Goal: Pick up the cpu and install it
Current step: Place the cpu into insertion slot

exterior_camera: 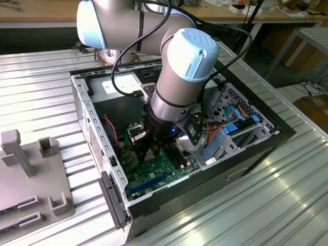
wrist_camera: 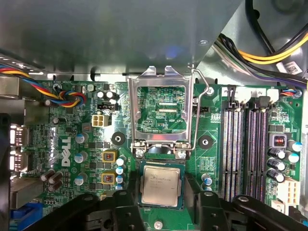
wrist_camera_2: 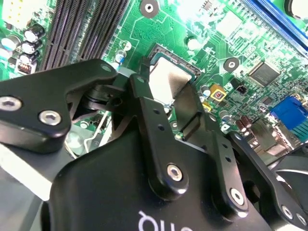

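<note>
Cpu [wrist_camera: 161,185] lies flat, silvery face up, in the black socket [wrist_camera: 161,162] on the green board [wrist_camera: 62,125] in the first wrist view. The jaws stand one on each side of it, close to its edges; whether they press on it cannot be told. Just beyond the socket its metal frame [wrist_camera: 133,110] is swung open and stands up, with a wire lever [wrist_camera: 194,110] raised beside it. Black memory slots [wrist_camera: 245,149] run along one side of the socket, and a bundle of coloured wires [wrist_camera: 67,98] lies on the other side, near the case's grey wall [wrist_camera: 120,33].

In the second wrist view the cpu [wrist_camera_2: 168,72] shows as a pale square between the two black jaws, which cover parts of it. The socket's dark rim [wrist_camera_2: 178,58] runs round its far edges. The memory slots [wrist_camera_2: 86,29] pass close by, and a blue connector [wrist_camera_2: 288,113] sits well apart on the board [wrist_camera_2: 192,24].

In the exterior view the arm [exterior_camera: 179,66] reaches steeply down into an open computer case [exterior_camera: 97,128] that lies on a ribbed metal desk [exterior_camera: 41,92]. Its lower end is low over the board [exterior_camera: 154,171], near the middle of the case. A grey fixture [exterior_camera: 31,174] rests on the desk at the exterior view's left, apart from the case.
</note>
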`<state>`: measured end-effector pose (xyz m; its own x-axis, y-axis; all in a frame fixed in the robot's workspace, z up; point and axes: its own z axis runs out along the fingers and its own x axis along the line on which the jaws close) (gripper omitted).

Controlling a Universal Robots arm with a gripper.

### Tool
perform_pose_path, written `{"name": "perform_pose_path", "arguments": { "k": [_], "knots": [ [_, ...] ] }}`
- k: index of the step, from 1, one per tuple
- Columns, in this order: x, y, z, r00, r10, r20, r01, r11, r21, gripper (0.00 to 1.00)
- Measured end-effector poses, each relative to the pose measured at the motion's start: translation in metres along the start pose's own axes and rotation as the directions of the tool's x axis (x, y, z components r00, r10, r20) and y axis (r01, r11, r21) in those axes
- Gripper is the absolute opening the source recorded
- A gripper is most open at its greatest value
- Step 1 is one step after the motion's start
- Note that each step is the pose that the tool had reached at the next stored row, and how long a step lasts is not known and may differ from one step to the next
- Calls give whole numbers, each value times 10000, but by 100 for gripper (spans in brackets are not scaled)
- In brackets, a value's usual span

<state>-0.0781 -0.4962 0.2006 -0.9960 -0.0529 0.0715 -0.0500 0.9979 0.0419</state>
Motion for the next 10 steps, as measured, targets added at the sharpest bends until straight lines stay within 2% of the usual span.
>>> {"name": "perform_pose_path", "arguments": {
  "k": [10],
  "knots": [
    [1,0,1,10000,8,4,-8,10000,-2,45]
  ]
}}
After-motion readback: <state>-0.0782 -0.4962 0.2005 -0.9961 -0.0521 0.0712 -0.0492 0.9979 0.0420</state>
